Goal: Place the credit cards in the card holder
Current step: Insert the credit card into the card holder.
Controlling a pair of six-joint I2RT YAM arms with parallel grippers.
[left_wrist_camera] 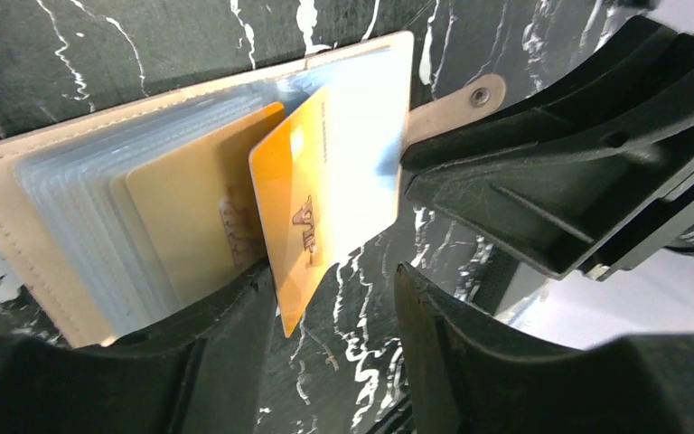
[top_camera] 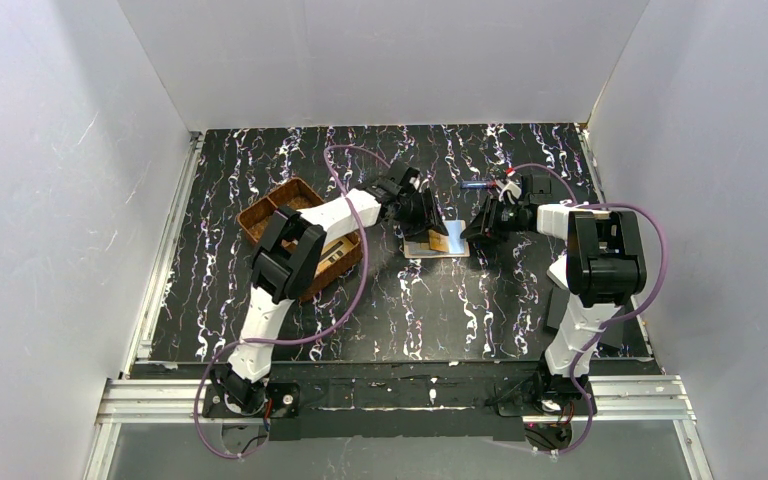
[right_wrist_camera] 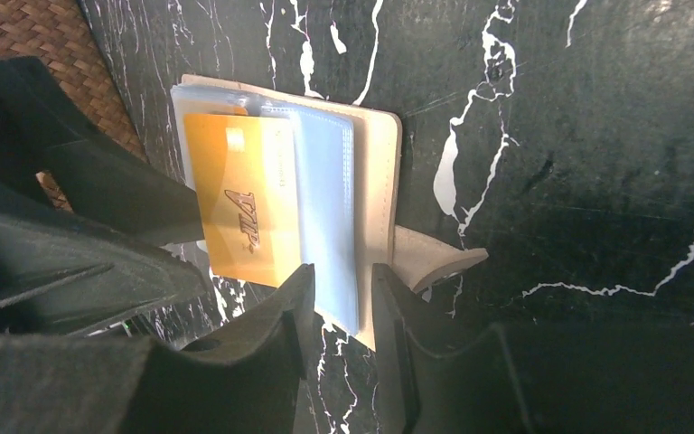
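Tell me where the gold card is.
Mid-table in the top view, the gold card sticks out of the open card holder's clear sleeves, between the left gripper and right gripper, right of the woven tray.

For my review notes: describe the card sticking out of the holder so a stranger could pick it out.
On the black marbled table, right of the woven tray, lies the open cream holder. The card is the bright gold one, tilted with a corner jutting out; the duller tan card beside it lies flat among the sleeves.
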